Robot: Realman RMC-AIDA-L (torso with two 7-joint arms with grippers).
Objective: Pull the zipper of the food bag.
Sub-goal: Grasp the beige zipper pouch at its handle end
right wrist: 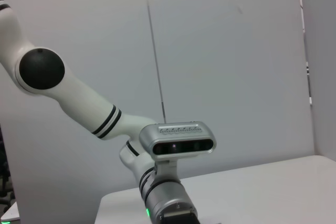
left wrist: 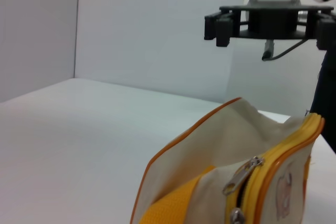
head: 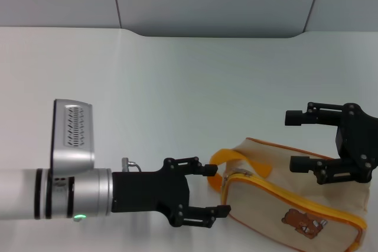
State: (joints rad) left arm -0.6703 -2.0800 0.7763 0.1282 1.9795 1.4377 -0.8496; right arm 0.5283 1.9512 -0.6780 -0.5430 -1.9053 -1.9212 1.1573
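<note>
Basically the food bag [head: 295,210], beige fabric with orange-yellow piping, a loop handle [head: 236,160] and a brown bear print [head: 301,223], lies on the white table [head: 177,98] at its near right. Silver zipper [head: 239,174] tab sits at the bag's left end. Left gripper [head: 217,190] hovers just beside that end, fingers spread, holding nothing. Right gripper [head: 295,141] is over the bag's far right side, also spread.

My food bag [head: 295,205] is beige with orange-yellow piping and a small brown bear print. Its zipper [left wrist: 242,174] is silver. My left gripper [head: 220,189] and right gripper [head: 293,140] are black, over a white table [head: 177,87].
</note>
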